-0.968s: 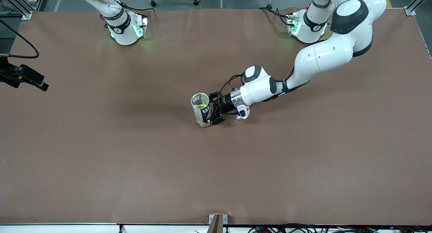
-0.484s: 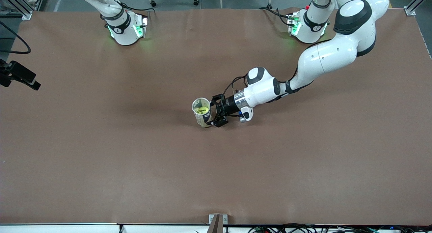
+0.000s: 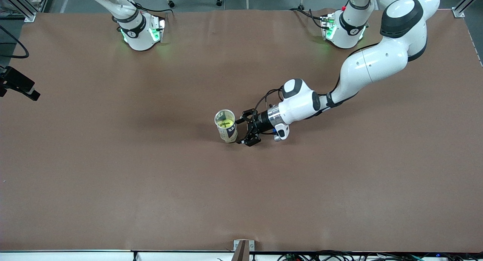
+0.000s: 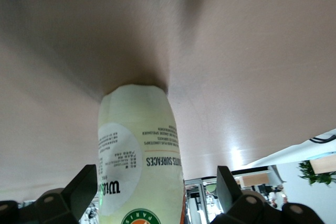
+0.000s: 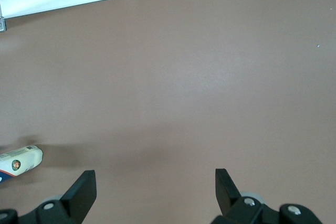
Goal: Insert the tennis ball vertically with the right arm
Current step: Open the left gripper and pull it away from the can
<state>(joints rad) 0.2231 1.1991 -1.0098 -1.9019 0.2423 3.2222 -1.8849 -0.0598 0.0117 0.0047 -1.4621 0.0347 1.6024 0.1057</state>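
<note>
Ball (image 3: 225, 123) inside upright can (image 3: 226, 127). Left gripper (image 3: 244, 132) spread wide beside can, not touching. Right gripper (image 5: 152, 192) spread wide, waiting.

- The front camera is looking down from high across the table (image 3: 113, 185), facing the arm bases at twelve o'clock; the whole tabletop is showing, with the can (image 3: 225, 125) near the middle.
- The left wrist camera is sitting very close to the can (image 4: 140, 156), looking along the table (image 4: 252, 51) between its own fingers (image 4: 84, 187); the can is filling the six o'clock part of the frame.
- The right wrist camera is hanging high, looking down on bare table (image 5: 184, 77) toward its edge at twelve o'clock, fingers (image 5: 84, 190) at six.
- All three views are sharing the can (image 5: 18, 162), which is showing small at eight o'clock in the right wrist view.
</note>
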